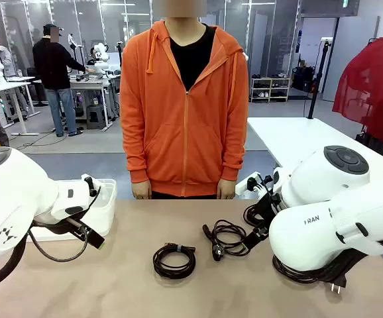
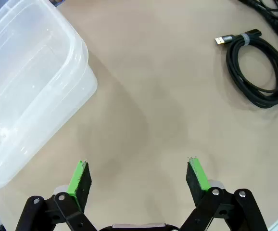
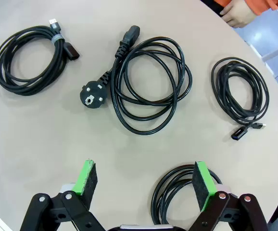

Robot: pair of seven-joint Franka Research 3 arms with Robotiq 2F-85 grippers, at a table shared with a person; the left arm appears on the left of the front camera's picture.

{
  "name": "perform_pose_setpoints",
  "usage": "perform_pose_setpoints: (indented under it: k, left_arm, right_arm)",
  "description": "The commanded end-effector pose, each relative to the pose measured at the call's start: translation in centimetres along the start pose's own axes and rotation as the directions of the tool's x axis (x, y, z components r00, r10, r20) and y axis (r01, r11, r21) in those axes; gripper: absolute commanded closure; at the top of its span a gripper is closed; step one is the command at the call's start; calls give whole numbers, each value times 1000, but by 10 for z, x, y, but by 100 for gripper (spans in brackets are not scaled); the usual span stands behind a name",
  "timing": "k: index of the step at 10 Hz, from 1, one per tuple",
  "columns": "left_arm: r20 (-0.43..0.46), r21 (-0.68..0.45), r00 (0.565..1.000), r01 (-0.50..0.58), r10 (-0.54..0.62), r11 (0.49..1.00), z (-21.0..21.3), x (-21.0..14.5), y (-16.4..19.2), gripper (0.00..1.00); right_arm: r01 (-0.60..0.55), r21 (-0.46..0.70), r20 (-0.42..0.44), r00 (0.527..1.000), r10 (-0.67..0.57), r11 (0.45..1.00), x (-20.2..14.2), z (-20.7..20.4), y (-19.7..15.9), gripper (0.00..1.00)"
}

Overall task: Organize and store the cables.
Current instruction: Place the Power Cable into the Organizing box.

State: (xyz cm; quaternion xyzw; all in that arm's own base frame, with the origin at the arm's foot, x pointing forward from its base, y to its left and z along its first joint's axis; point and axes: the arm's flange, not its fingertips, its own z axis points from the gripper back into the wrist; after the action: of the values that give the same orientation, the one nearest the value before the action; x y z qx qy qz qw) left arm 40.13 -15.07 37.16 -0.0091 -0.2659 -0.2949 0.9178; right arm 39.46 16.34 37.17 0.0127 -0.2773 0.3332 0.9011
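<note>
Step in hand: Nothing appears stored yet; four coiled cables lie loose on the tan table point(image 1: 112, 285) and the clear plastic bin point(image 2: 28, 86) sits empty, so this reads as the opening reach.
Left gripper point(image 2: 139, 175): Jaws spread wide, holding nothing, over bare table; the bin lies ahead and to one side of its fingers, the banded USB coil point(image 2: 259, 72) well ahead on the other side.
Right gripper point(image 3: 146, 180): Jaws wide and empty, poised above the nearest coil point(image 3: 175, 197), which sits just under its fingertips.
Next move: Likely a descent onto that coil, pinching several loops together so it lifts without unwinding.
The cables: Thin black cords in round coils; the power cord point(image 3: 146, 84) lies looser, its round plug point(image 3: 92, 95) off to the side; a small coil point(image 3: 240, 94) rests beyond, near the person's hand point(image 3: 237, 14).
</note>
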Motion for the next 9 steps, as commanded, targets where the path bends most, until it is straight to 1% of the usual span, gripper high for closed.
perform_pose_setpoints:
  k: [1,9]
  left_arm:
    - [0,0,1000,0,0,1000,0,0,0,0]
    - [0,0,1000,0,0,1000,0,0,0,0]
  right_arm:
    - [0,0,0,1000,0,1000,0,0,0,0]
    - [0,0,0,1000,0,1000,0,0,0,0]
